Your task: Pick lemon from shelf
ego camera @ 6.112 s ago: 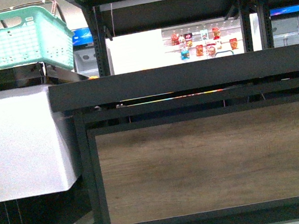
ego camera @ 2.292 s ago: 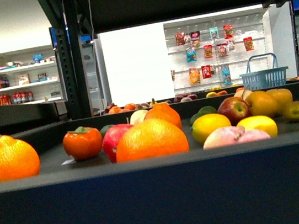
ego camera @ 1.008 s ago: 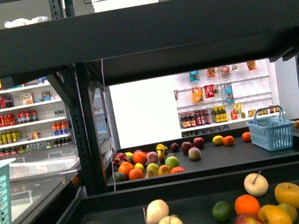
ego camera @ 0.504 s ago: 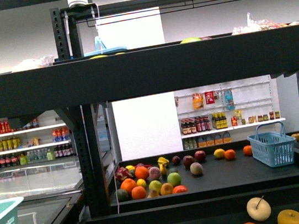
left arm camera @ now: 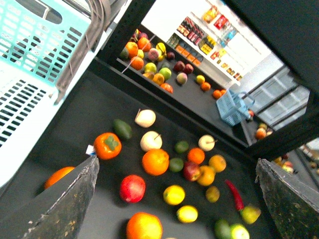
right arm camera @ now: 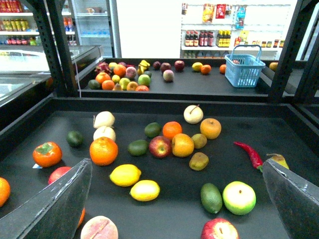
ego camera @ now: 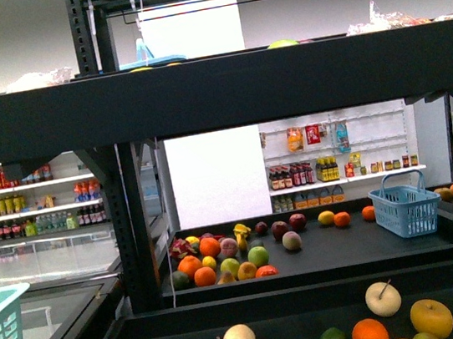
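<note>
A black metal shelf [right arm camera: 174, 214] is holding a bright yellow oval lemon [right arm camera: 144, 190]; left gripper [left arm camera: 177, 160] and right gripper [right arm camera: 177, 162] are hovering above, spread wide.

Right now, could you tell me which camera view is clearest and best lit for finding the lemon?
Right wrist view: sharp, evenly lit, the lemon plain on the shelf; left wrist view: tilted and slightly soft; front view: backlit by a bright white panel, shelf lips dark, lemon out of frame.
</note>
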`<state>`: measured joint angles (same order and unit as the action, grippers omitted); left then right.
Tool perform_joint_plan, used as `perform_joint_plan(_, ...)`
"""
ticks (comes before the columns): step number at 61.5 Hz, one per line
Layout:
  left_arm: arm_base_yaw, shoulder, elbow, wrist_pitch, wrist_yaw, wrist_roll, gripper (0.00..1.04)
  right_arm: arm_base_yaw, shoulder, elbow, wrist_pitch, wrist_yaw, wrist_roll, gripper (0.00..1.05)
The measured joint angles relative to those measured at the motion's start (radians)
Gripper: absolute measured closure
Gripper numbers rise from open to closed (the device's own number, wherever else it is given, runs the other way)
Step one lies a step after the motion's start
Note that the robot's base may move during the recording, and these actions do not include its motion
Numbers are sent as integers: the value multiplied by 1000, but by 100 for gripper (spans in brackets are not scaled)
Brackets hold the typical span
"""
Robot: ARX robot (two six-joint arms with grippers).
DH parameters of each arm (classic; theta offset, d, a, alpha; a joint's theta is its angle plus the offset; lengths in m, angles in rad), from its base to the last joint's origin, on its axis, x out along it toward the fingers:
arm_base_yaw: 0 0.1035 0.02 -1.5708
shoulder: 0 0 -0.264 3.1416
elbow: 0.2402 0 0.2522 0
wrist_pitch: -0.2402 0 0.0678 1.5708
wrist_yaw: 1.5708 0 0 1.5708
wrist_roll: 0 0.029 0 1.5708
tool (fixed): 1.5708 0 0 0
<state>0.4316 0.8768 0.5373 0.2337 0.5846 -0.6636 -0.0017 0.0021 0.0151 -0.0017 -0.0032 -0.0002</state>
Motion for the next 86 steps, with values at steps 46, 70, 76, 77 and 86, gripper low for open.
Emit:
perform_joint_plan(46,126,786,523,230,48,-579,8,0,0,0,0,0,0,2)
perform_joint_plan(70,74,945,677,311,39,-692,8,0,0,0,0,0,0,2)
perform_joint_plan(76,71,980,727,307,32,-697,8,0,0,0,0,0,0,2)
perform_joint_plan(77,71,983,730,307,32,-697,8,0,0,0,0,0,0,2)
perform_joint_plan(86,71,1021,791,277,24,-690,8,0,0,0,0,0,0,2)
